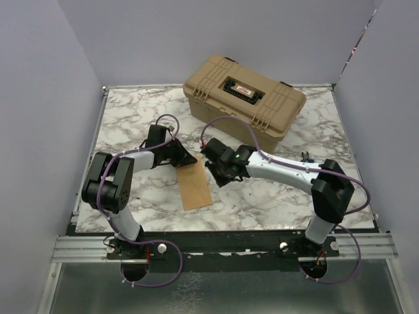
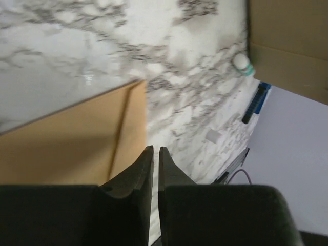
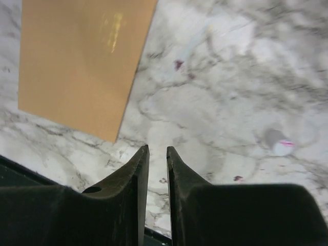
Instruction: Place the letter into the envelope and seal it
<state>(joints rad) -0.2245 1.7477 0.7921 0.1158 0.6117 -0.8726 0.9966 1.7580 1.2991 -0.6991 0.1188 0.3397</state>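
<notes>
The orange-brown envelope [image 1: 195, 185] lies flat on the marble table between the two arms. In the left wrist view the envelope [image 2: 66, 143] shows a diagonal fold line. My left gripper [image 1: 188, 157] [image 2: 156, 149] hovers at its far edge, fingers all but touching with nothing between them. My right gripper [image 1: 213, 169] [image 3: 157, 148] sits just right of the envelope [image 3: 82, 61], over bare marble. Its fingers stand a narrow gap apart and hold nothing. The letter shows in no view.
A tan hard case [image 1: 245, 98] [image 2: 287, 46] stands at the back of the table. Near it lie a small white and green object [image 2: 242, 64] and a blue tool [image 2: 256, 102]. Pale walls close in the sides and back.
</notes>
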